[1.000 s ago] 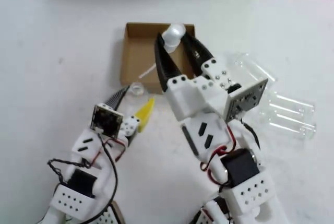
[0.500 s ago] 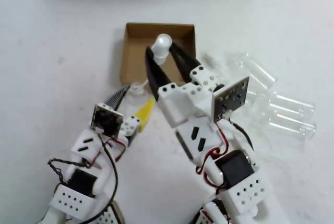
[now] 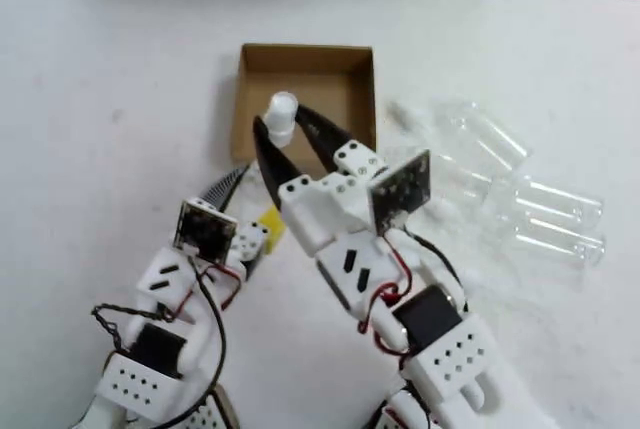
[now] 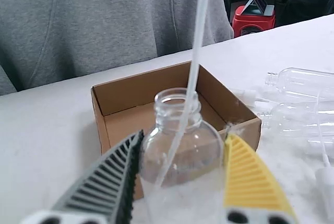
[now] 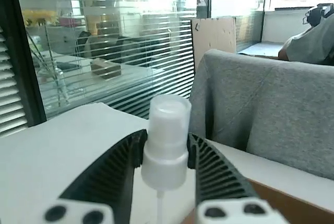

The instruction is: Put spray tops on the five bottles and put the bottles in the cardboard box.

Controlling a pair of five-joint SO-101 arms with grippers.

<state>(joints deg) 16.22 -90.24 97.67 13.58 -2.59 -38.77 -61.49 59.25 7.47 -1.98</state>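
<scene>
nearest the arms, the left end effector (image 4: pixel 183 153) is clamped on the body of a clear bottle (image 4: pixel 177 110), grey jaw on one side and yellow jaw on the other, holding it upright just in front of the cardboard box (image 4: pixel 125 91). the bottle looks light, thin-walled and smooth, so it could slip or twist under a downward push; the wide body below the shoulder, where it is held now, seems the best place to take it.

above it, the right end effector (image 5: pixel 166 139) grips a white spray top (image 5: pixel 168 114) by its collar, black jaws closed on either side. its thin dip tube (image 4: pixel 193 72) hangs down and appears to pass through the bottle's mouth into the body. the cap looks stiff and light, the tube bendy. the collar is well above the neck, so the top is not yet seated.

beyond, the box sits open and shallow; i can see no bottle in it. off to the right arm's side, further clear bottles (image 3: pixel 540 214) lie on their sides, uncapped and close together.

the desk (image 3: pixel 120 99) is plain white and smooth, so round bottles may roll on it. behind it the room shows window blinds (image 5: pixel 104 41) and a cardboard sheet (image 5: pixel 213 33) propped near the glass.
</scene>
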